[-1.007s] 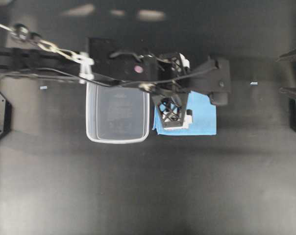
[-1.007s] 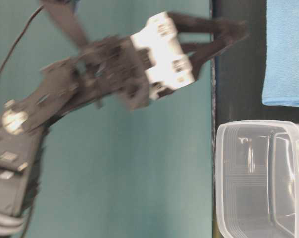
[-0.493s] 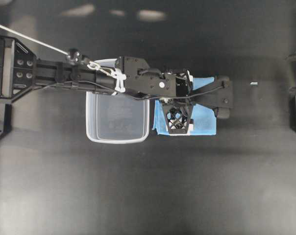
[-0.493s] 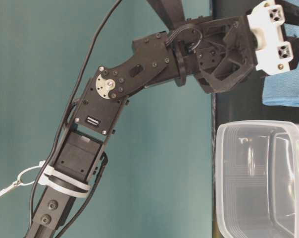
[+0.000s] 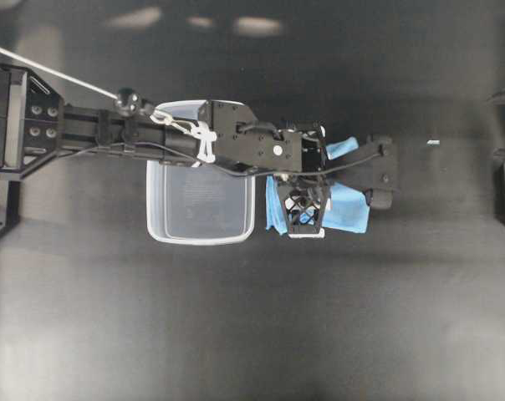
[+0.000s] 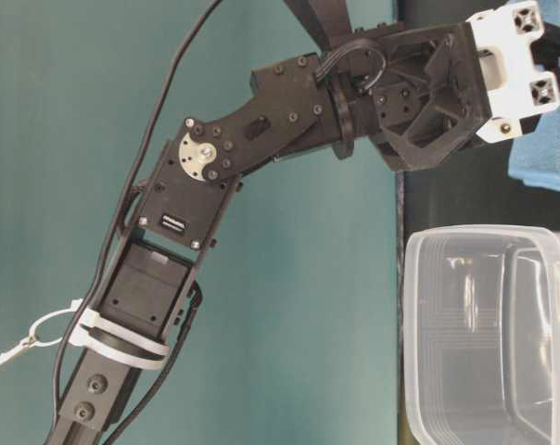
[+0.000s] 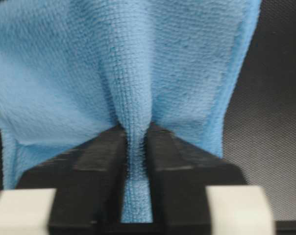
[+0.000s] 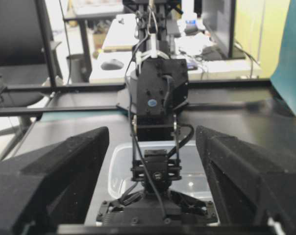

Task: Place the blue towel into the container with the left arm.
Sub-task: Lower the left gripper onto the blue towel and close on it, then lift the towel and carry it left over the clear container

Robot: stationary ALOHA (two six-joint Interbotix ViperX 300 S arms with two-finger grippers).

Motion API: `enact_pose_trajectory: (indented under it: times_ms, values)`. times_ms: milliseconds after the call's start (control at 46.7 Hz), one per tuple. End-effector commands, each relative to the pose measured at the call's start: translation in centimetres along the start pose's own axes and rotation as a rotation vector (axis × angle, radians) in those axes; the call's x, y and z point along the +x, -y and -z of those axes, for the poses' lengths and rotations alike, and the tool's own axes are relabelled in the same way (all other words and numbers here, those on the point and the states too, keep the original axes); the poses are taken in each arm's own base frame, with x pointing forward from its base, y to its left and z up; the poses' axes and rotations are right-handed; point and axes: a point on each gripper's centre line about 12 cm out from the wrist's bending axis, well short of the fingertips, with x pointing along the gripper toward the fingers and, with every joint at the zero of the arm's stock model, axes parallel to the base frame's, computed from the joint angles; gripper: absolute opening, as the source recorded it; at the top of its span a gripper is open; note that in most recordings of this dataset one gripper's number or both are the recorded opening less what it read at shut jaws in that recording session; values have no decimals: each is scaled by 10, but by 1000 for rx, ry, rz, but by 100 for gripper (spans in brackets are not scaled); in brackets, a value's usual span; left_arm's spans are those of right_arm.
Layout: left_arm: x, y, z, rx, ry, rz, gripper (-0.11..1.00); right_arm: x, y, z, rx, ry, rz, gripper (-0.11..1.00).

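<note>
Left wrist view: black left gripper point(image 7: 136, 161) has its jaws pinched together on a raised ridge of the light blue microfibre towel point(image 7: 113, 63); the fold stands up between the fingers point(image 7: 79, 171), rest of cloth spread on the black table point(image 7: 275, 122).

Overhead view: towel point(image 5: 349, 213) lies bunched under the gripper point(image 5: 303, 209), at 3 o'clock from the clear rectangular plastic tub point(image 5: 201, 196), just beside its rim. Not yet in the container.

Right gripper point(image 8: 153, 186) parked well away, jaws wide apart, empty.

Judgement on the step: grip is on a narrow central pleat, so edges will likely hang. Lift straight up until the drooping corners would clear the tub rim, then carry toward 9 o'clock and centre over the opening before letting go. Low dragging risks nudging the light tub.
</note>
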Motion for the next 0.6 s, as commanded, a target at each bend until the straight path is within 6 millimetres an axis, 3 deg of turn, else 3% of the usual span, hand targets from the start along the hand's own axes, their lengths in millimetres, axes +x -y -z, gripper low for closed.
enact_pose_trajectory:
  times_ms: [0, 150, 300, 450, 579]
  values:
    - [-8, -1, -6, 0, 20, -4, 6, 1, 0, -5, 1, 12, 1, 70]
    - [-44, -5, -25, -5, 62, -10, 6, 1, 0, -6, 1, 14, 1, 70]
    - [-111, -9, -41, -12, 113, -15, 6, 0, 0, -7, 1, 18, 1, 70]
    - [-180, -21, -36, -34, 145, -29, 6, 0, 0, -7, 0, 20, 1, 70]
    - [-217, -30, -18, -55, 140, -37, 6, 0, 0, -6, 0, 15, 1, 70]
